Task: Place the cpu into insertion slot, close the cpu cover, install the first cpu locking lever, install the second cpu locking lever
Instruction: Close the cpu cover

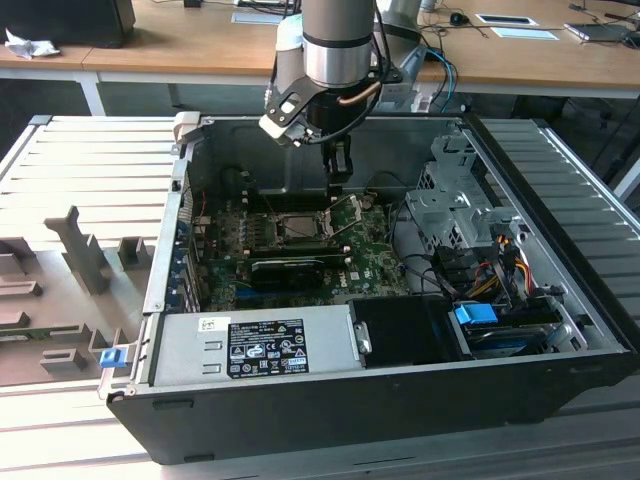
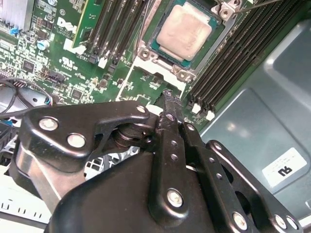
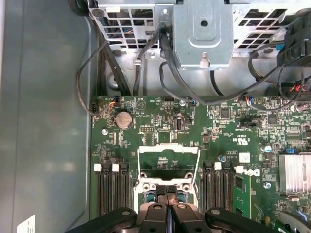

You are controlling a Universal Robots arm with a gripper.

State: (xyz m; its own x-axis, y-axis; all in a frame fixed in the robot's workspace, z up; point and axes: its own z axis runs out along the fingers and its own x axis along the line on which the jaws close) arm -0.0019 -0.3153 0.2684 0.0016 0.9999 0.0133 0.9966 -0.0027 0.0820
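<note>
The cpu (image 2: 183, 31): lies flat in its socket between two banks of memory slots (image 2: 116, 29), silvery top up, green edges showing all round, so seemingly not yet clamped.

Beneath everything, a slatted grey tabletop (image 1: 80, 150). On it, an open computer case (image 1: 560, 330), drive cage and cables along the exterior view's right. On the case floor, a green motherboard (image 3: 160, 126). Reaching down from above, the arm, with the pincer (image 3: 166, 191) low over the board, just beside the socket, pressed together with nothing seen in its grip. Just ahead of the tips in the first wrist view, the cpu cover (image 3: 168, 151), a frame with a square window, apparently swung up off the chip rather than lying over it. Past the socket's corner in the second wrist view, a thin wire locking lever (image 2: 255, 5), seemingly unlatched.

Judged as the cover-closing step. Best done as a push with the closed tips, not a grasp: meet the cover near its free edge, away from the hinge, and follow its arc down. Keep clear of the chip's top and of the lever wire. Go slowly near the end; stop with the frame resting evenly around the cpu, no corner riding high. Watch for the chip shifting in the socket.
</note>
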